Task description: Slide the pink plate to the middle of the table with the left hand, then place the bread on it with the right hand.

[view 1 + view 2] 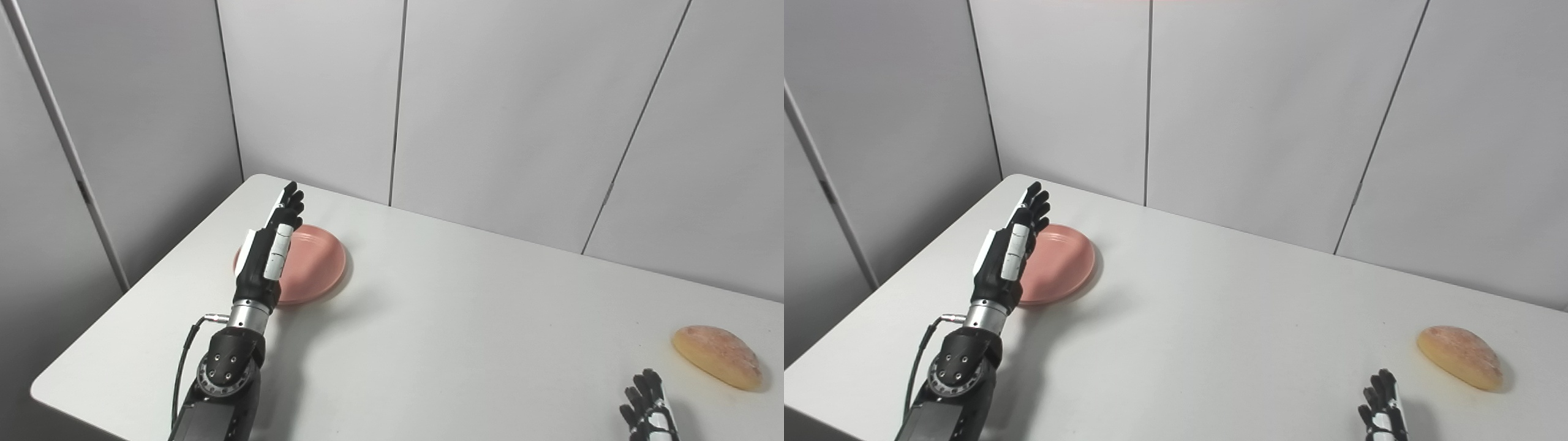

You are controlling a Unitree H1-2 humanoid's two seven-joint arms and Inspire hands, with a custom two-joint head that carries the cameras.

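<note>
From the left eye view, nearest to us is our left hand [269, 251], raised edge-on over the near left rim of the pink plate [315, 263], fingers straight and together, gripping nothing; we cannot tell whether it touches the plate. The plate sits far left on the white table [441, 343].

From the right eye view, our right hand [1383, 404] shows its fingers and part of the palm at the bottom edge, spread and empty, near the bread [1459, 356] at the far right.
</note>
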